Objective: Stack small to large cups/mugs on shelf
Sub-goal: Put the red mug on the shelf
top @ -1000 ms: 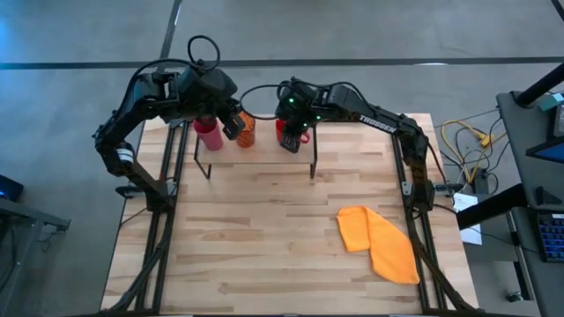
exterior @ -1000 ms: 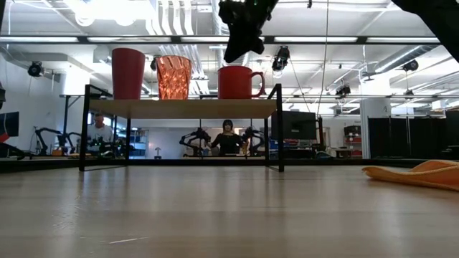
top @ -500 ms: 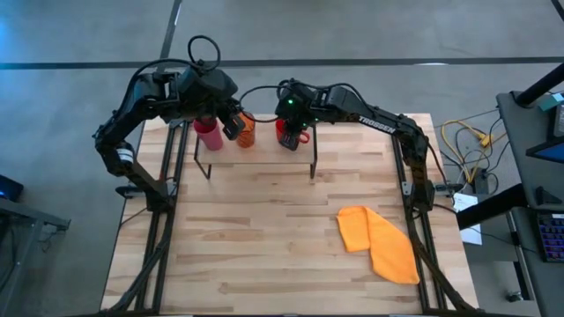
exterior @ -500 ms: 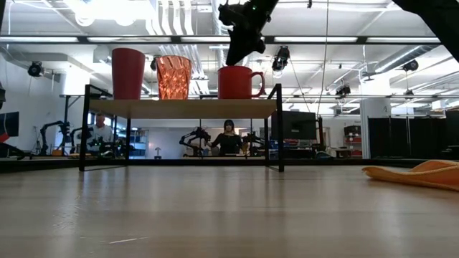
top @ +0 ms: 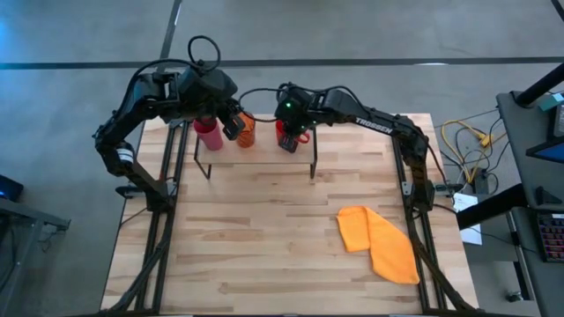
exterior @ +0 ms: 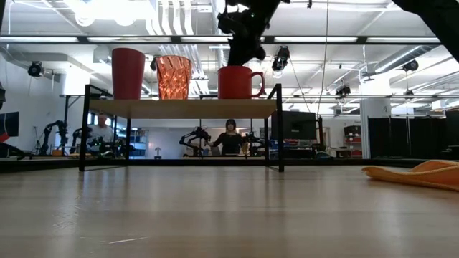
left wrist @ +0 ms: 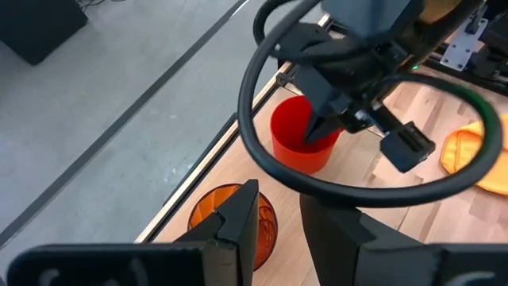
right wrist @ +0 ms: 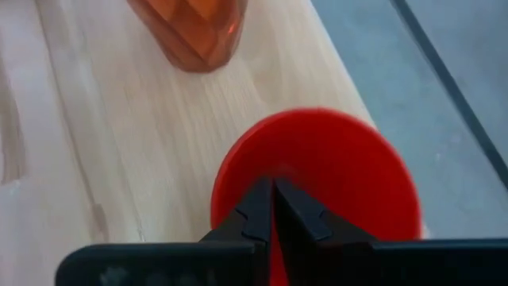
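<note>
On the shelf (exterior: 183, 107) stand, side by side on their bases, the pink tumbler (exterior: 128, 73), the orange ribbed cup (exterior: 173, 77) and the red mug (exterior: 240, 82), whose handle points to the table's right. My right gripper (right wrist: 274, 187) is shut and points down. Its tips are at the red mug's rim (left wrist: 317, 135), and it also shows in the low view (exterior: 237, 61). My left gripper (left wrist: 279, 210) is open and empty. It hovers above the shelf between the tumbler (top: 207, 134) and the orange cup (top: 247, 134). My right gripper comes at the red mug from above, its shut fingertips at the rim on the mug's near side (right wrist: 238, 187). I cannot tell whether they touch it. The mug stands upright on the shelf.
An orange cloth (top: 377, 242) lies crumpled on the table's near right part. The shelf stands at the table's far edge on thin black legs (exterior: 280, 129). People and other robot arms show in the room beyond the table.
My right gripper has sunk a little toward the red mug's rim. The cups, the mug and my left arm have kept still.
</note>
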`<control>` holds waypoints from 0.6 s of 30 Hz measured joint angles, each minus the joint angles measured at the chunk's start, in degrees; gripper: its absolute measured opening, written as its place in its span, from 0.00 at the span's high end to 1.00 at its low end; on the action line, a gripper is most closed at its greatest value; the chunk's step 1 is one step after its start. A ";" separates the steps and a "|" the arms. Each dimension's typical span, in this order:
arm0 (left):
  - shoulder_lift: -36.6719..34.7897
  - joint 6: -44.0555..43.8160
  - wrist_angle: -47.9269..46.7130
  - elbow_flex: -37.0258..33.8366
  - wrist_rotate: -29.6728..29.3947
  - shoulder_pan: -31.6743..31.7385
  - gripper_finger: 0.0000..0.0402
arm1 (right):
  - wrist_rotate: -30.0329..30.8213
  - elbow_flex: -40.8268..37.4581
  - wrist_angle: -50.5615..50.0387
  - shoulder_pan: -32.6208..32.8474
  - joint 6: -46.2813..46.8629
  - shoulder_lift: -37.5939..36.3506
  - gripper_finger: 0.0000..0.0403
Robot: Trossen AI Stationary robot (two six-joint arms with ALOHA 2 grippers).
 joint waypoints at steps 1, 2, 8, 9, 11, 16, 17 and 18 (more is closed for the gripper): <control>0.00 0.00 -0.02 -0.02 0.00 0.00 0.80 | 0.00 -0.55 0.31 0.00 0.03 0.02 0.98; 0.00 0.08 -0.02 -0.02 0.00 0.00 0.80 | 0.00 -0.91 0.48 0.00 0.03 0.08 0.98; 0.00 0.13 0.00 0.00 0.00 0.00 0.80 | -0.02 -1.86 2.56 0.00 0.03 0.09 0.98; 0.00 0.15 0.00 0.00 0.00 -0.02 0.80 | -0.17 -1.91 2.90 0.00 0.04 0.09 0.98; 0.00 0.17 0.02 0.00 0.00 -0.02 0.80 | -1.43 -2.02 4.26 -0.02 0.06 0.09 0.98; 0.00 0.21 0.04 0.00 0.00 -0.04 0.80 | -3.28 -2.02 7.14 0.04 1.09 0.09 0.98; 0.00 0.21 0.04 0.00 0.00 -0.04 0.80 | -3.30 -2.02 7.27 0.04 1.10 0.09 0.98; 0.00 0.21 0.04 0.00 0.00 -0.04 0.80 | -3.30 -2.02 7.31 0.03 1.10 0.09 0.98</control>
